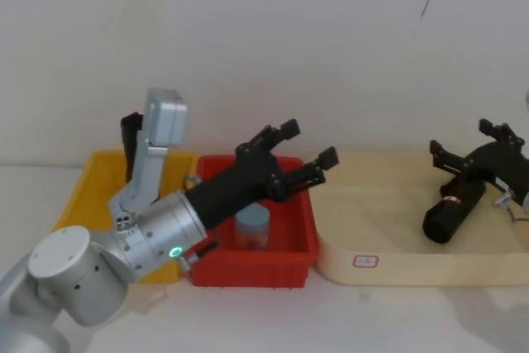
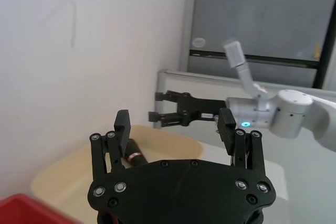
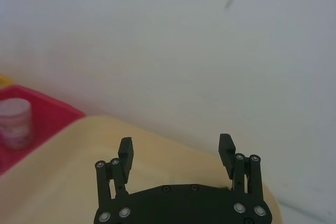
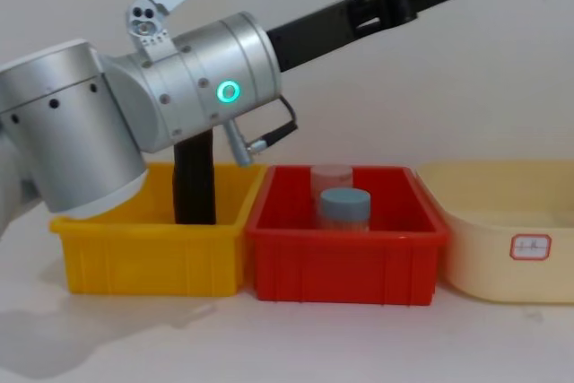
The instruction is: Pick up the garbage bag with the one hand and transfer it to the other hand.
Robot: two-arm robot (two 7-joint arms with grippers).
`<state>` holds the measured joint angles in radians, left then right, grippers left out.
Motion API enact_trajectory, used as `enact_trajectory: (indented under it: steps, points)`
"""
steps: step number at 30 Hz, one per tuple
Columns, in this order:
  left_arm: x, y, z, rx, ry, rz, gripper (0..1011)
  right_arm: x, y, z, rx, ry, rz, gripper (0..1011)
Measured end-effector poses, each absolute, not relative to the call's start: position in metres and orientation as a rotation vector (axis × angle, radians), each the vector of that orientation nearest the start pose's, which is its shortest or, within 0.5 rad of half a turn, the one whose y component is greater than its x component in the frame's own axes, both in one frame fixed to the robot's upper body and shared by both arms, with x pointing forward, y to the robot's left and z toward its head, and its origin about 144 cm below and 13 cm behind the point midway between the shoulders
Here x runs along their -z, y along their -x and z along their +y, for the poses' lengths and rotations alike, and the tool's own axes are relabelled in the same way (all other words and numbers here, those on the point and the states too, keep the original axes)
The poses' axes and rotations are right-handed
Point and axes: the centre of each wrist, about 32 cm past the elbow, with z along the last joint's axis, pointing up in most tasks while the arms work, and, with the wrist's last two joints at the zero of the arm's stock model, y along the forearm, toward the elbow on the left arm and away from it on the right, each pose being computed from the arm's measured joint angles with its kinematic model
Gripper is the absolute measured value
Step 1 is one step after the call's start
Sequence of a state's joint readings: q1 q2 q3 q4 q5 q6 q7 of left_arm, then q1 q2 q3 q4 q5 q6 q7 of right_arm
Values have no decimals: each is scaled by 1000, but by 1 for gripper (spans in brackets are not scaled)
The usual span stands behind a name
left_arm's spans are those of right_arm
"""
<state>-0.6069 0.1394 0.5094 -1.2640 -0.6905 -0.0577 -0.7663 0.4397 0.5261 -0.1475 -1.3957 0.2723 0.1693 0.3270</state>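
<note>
Silver-armed, black left hand [image 1: 299,150] hovers open and empty above the red plastic bin [image 1: 248,269]. Black right hand [image 1: 467,145], fingers spread, hangs well above the glossy black garbage bag [image 1: 449,214] roll, which lies ungripped in the cream plastic tray [image 1: 397,266]. By my judgement, pickup and handover both remain.

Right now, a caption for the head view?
Left tool open over red bin; right tool open above garbage bag lying in cream tray.

Yellow bin [image 4: 152,262], red bin [image 4: 345,268] holding jars [image 4: 343,207], cream tray [image 4: 489,253] alongside.
</note>
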Motion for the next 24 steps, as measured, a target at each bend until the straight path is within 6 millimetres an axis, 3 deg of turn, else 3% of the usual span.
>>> enact_trajectory:
  steps: [9,24]
  points:
    - [-1256,-586,152,-436,397,-43,1002,-1285,-566,-347,1153,183,-249,1001]
    - [-1245,-569,205,-666,373,-79,1001,-1283,-579,-300,927,152,-229,1001]
